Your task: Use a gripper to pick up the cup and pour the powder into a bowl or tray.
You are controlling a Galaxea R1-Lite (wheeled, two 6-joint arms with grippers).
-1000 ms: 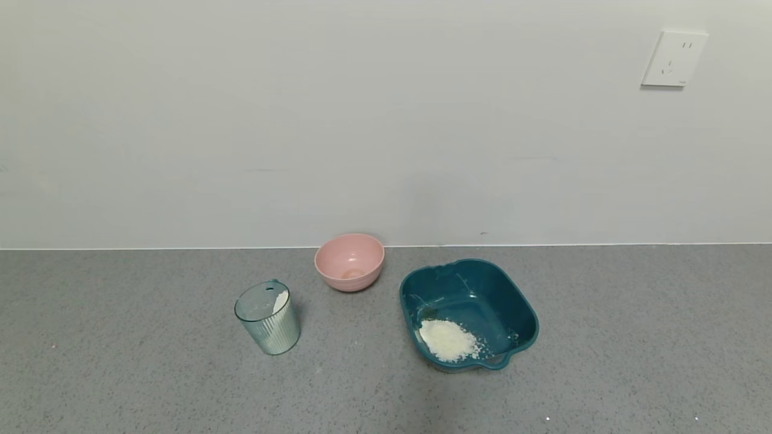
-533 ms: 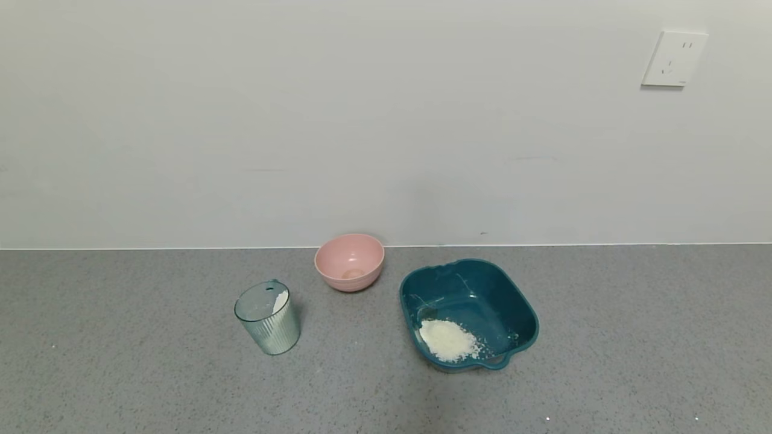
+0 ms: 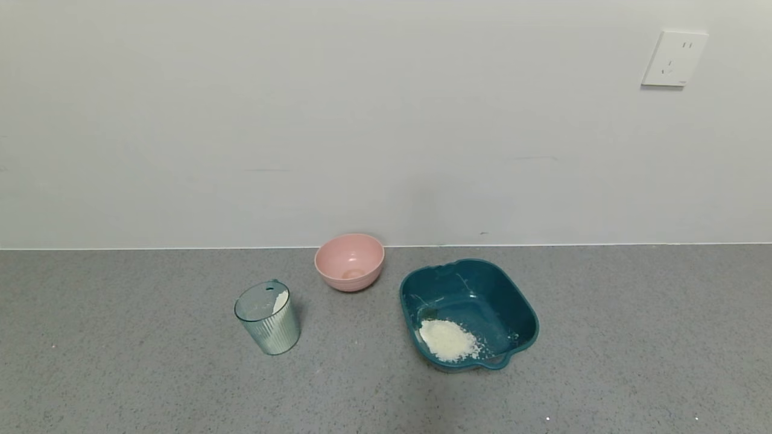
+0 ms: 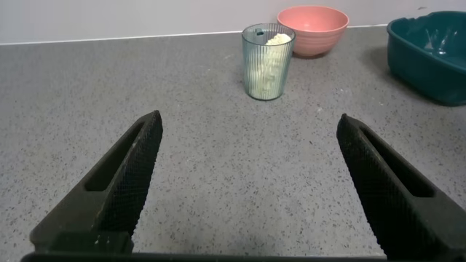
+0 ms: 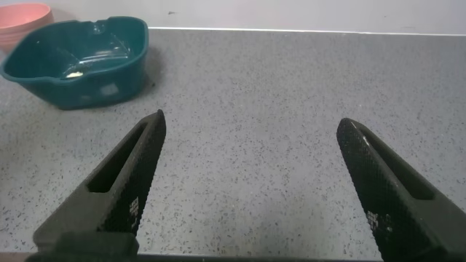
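On counter: cup point(image 3: 268, 318), upright, left of tray point(image 3: 518, 301) holding powder point(image 3: 447, 339). Straight ahead of left gripper point(image 4: 247, 182), fingers wide, apart from it. Right gripper point(image 5: 251, 182), fingers wide, farther off, parked.

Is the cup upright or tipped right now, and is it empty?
Upright on the counter, not empty: the cup stands on its base with white powder inside.
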